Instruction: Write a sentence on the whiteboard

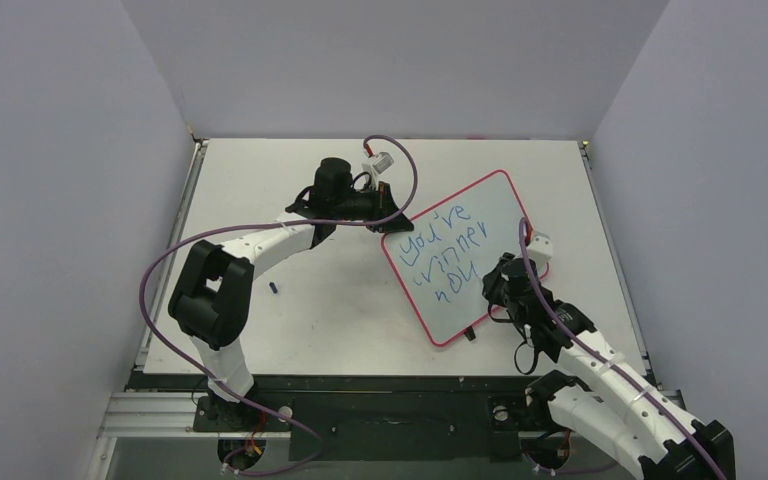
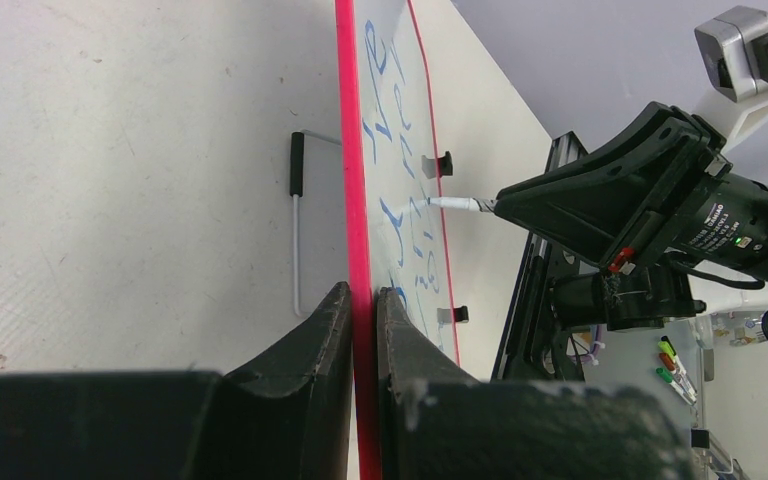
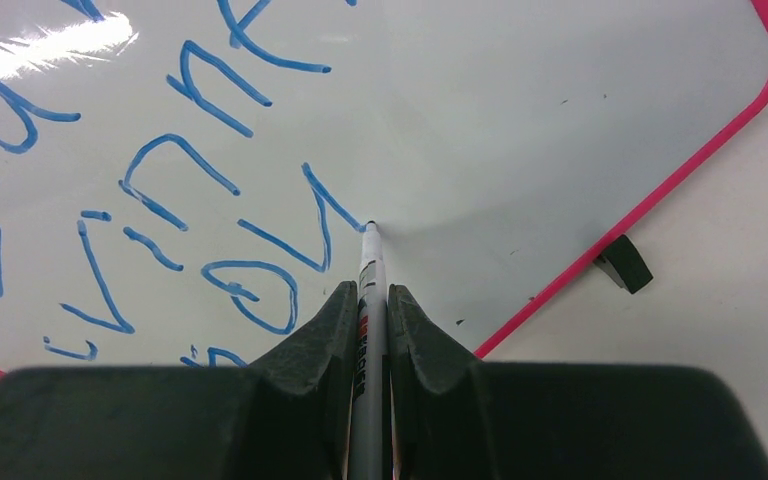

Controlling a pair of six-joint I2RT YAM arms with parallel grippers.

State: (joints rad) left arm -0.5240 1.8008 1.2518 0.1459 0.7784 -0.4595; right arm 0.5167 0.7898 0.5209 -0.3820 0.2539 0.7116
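Top external view places the glossy white, pink-red-framed whiteboard (image 1: 485, 210) askew at mid-table, the blue handwritten sentence (image 1: 447, 252) across it. The left gripper (image 2: 361, 297) clamps its frame edge; the right gripper (image 3: 370, 298) pinches a white marker pen (image 3: 368, 255), tip touching the board. A small dark blue piece (image 1: 275, 288) lies well apart

The sentence (image 1: 447, 252) stands in blue marker letters on the whiteboard (image 1: 505, 215), in three slanted lines. The first line reads "You're" and the second reads "winner". The third begins with "no", then comes an angled stroke like a "v" or a "4"; which one, I cannot tell. The pen (image 3: 369, 265) carries a red band with print too blurred to read. In the left wrist view the black motor housing (image 2: 725, 222) has small white print, also not readable.
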